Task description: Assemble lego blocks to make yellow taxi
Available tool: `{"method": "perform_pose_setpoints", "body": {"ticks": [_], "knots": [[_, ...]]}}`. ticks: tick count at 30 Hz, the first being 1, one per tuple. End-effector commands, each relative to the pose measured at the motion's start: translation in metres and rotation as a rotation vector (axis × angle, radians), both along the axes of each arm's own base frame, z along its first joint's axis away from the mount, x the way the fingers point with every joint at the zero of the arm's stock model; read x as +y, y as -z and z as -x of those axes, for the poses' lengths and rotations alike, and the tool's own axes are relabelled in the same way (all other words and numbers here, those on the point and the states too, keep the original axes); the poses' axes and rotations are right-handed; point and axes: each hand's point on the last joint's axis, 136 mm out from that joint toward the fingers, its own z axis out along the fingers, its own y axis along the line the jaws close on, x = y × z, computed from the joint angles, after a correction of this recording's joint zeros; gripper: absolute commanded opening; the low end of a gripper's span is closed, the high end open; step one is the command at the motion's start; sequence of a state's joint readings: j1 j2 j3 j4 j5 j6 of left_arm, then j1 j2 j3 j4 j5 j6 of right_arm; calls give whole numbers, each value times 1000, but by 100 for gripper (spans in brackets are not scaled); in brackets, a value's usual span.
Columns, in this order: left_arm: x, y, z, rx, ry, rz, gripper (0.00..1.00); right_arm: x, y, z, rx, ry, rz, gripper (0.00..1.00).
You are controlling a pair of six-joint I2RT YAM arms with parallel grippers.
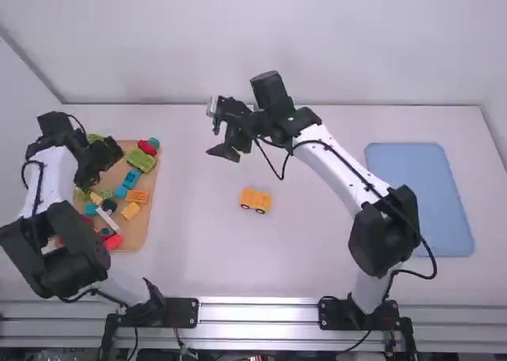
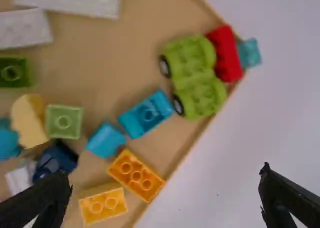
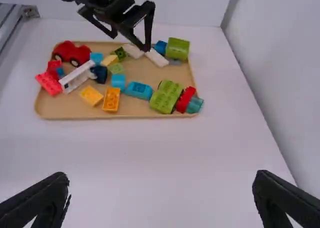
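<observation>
On the smooth table [image 1: 198, 250] sits a boxy, round-wheeled yellow car [image 1: 255, 199].

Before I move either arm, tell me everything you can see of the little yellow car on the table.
The yellow car is a small, boxy piece, orange-yellow, and looks like smooth, hard plastic. Two dark wheels show along its side toward the high camera; the far side is hidden. It stands upright on the bare white table, between the tray of blocks and the blue mat. Only the table touches it. Any studs on top are too small to tell.
</observation>
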State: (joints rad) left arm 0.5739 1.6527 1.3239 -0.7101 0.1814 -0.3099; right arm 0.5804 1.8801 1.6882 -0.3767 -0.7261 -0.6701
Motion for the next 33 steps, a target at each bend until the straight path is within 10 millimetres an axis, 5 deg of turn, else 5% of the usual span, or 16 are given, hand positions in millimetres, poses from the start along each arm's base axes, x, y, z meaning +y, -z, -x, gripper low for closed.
{"method": "perform_pose_setpoints", "body": {"ticks": [1, 8, 19, 33], "knots": [[14, -11, 10, -28, -141, 51, 99, 12, -16, 6, -42, -43, -30, 98], [30, -6, 33, 18, -214, 69, 99, 32, -23, 33, -26, -139, -74, 98], [70, 2, 82, 127, -521, 25, 99, 42, -12, 41, -8, -163, -61, 98], [43, -1, 50, 131, -357, -54, 99, 47, -8, 42, 11, -168, -65, 98]]}}
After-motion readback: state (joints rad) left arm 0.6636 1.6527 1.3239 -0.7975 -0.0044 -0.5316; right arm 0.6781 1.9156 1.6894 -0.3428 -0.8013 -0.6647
